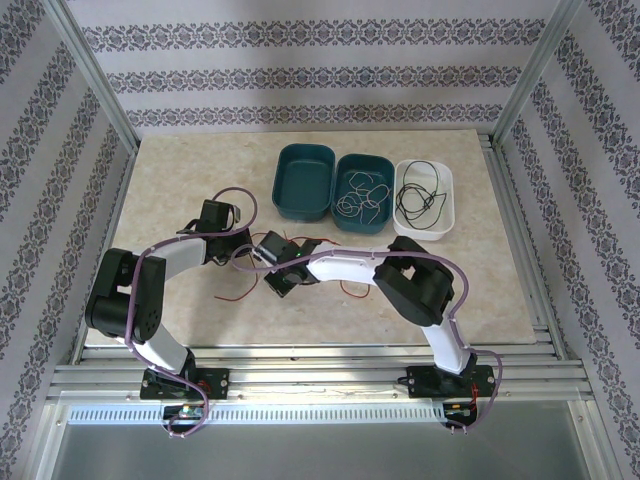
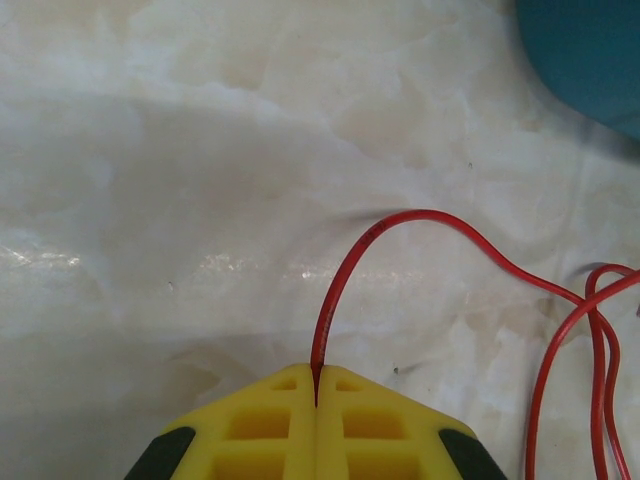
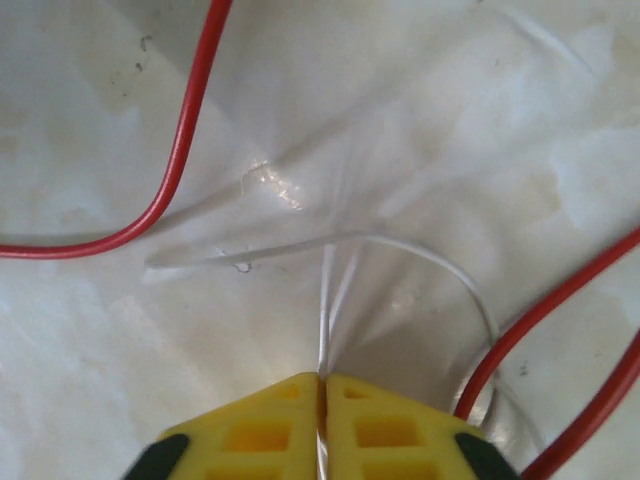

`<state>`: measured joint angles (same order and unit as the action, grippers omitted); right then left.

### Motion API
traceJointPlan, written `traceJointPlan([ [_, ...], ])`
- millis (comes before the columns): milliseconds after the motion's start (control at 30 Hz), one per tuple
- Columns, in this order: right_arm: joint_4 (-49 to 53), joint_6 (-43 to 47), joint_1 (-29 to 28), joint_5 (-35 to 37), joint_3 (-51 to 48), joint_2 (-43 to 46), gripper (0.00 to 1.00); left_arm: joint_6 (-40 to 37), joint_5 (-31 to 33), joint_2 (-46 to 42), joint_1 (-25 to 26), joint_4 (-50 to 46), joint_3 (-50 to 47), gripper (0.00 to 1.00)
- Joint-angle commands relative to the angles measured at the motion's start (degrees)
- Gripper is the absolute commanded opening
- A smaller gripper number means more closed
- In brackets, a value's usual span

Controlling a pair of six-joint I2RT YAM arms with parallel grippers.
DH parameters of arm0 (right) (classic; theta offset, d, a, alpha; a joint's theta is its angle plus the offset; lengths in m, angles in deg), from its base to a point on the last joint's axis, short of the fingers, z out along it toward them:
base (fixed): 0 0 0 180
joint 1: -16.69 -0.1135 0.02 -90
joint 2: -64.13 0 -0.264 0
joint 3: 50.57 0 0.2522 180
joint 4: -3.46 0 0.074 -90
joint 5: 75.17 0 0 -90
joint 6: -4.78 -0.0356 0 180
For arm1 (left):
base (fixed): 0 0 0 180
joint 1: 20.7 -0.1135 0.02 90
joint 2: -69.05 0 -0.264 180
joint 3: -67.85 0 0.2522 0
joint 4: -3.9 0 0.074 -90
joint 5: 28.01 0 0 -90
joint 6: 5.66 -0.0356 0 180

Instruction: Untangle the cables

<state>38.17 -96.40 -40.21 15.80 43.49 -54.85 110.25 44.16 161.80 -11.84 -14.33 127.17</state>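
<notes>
Separation of white from red is the step in hand, each arm having hold of one strand. Left jaws are closed on a red cable point(image 2: 425, 213), which rises from between them and arcs toward 3 o'clock, where it meets more red loops lying on the bench point(image 2: 150, 150). Right jaws are pinched shut on a thin white cable point(image 3: 326, 300) (almost lost against the pale stone), with red strands passing at 10 and 4 o'clock of it. From above, both wrists meet at mid-bench, red ends trailing out at 7 and 5 o'clock.

At 12 to 1 o'clock stand three trays: a teal tray point(image 1: 280, 185), a second teal tray point(image 1: 345, 165) holding white cables, and a white tray point(image 1: 448, 200) holding a black cable point(image 1: 420, 195). Sorting by colour looks well along.

The next move, I judge, calls for drawing the white strand slowly clear of the red loops, with the left grip steady, and then carrying it to the second teal tray.
</notes>
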Motion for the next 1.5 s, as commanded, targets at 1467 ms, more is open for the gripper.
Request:
traceJointPlan([
  [1467, 2.25, -13.5, 23.27, 7.75, -6.55, 35.36, 0.0, 1.95, -3.44, -2.88, -1.0, 2.93, -2.94, 0.04],
])
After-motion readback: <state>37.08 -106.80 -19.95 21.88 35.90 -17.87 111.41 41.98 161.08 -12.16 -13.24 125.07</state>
